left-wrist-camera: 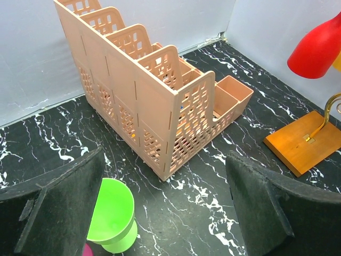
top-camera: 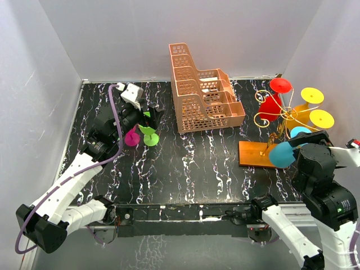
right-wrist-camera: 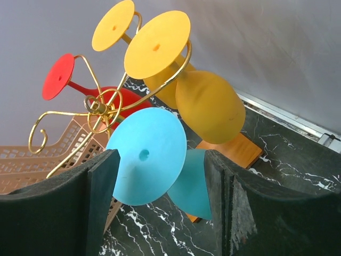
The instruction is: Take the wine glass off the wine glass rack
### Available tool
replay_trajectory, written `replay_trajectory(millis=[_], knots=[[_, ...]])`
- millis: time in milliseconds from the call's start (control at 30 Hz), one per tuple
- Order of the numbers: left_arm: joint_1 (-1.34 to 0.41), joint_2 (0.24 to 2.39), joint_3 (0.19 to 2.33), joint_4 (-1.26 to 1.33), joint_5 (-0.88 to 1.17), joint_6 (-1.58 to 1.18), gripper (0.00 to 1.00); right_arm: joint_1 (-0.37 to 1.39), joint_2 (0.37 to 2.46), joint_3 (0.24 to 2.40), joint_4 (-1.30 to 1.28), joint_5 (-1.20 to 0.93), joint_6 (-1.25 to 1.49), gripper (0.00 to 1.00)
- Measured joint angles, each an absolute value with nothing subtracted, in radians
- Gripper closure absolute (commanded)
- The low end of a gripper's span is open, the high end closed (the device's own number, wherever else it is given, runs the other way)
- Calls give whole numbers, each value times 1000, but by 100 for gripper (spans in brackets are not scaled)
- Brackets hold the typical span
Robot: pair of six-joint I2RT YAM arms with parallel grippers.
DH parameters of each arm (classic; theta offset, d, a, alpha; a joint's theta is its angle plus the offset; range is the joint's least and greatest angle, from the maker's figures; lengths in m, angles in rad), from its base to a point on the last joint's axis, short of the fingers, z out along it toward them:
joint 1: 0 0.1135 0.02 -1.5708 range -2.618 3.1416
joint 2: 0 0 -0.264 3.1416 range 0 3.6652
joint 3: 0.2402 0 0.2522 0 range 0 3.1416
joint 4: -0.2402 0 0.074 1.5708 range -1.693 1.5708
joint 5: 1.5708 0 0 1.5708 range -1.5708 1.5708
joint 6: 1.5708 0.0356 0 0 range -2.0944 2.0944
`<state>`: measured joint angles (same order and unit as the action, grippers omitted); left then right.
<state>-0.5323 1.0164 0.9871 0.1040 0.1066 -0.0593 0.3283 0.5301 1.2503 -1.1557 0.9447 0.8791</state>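
The wine glass rack has an orange-brown base (top-camera: 256, 153) and a gold wire stem with curled hooks (right-wrist-camera: 101, 104). Hanging on it are a blue wine glass (right-wrist-camera: 152, 157), a red one (top-camera: 270, 107) and two yellow ones (right-wrist-camera: 208, 106). My right gripper (right-wrist-camera: 159, 170) is around the blue wine glass (top-camera: 281, 154). The pads are still open on either side of it. My left gripper (left-wrist-camera: 165, 176) hangs open and holds nothing. It is over the marble table beside a green glass (left-wrist-camera: 109, 213) standing on the table.
A peach lattice basket (top-camera: 202, 95) stands at the back middle. A pink glass (top-camera: 132, 138) stands next to the green one (top-camera: 151, 136) under the left arm. White walls close the table on three sides, the right wall near the rack.
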Motion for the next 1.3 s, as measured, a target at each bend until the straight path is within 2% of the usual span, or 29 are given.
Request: replay_trajectory(millis=[133,333,633,767,900,1300], knots=[[-532,1016,987,104,104,-58,7,337,522,1217,-1139,956,885,28],[-532,1016,987,104,105,-55,7,346,501,1182,-1111,960,883,32],[-532,1016,987,104,105,-51,7,349,501,1163,-1091,970,900,43],[-532,1016,987,104,105,-51,7,352,501,1157,-1077,972,912,54],[-532,1016,987,104,104,-48,7,353,500,1155,-1063,974,921,61],[-532,1015,987,104,104,-47,7,354,499,1162,-1044,971,925,75]])
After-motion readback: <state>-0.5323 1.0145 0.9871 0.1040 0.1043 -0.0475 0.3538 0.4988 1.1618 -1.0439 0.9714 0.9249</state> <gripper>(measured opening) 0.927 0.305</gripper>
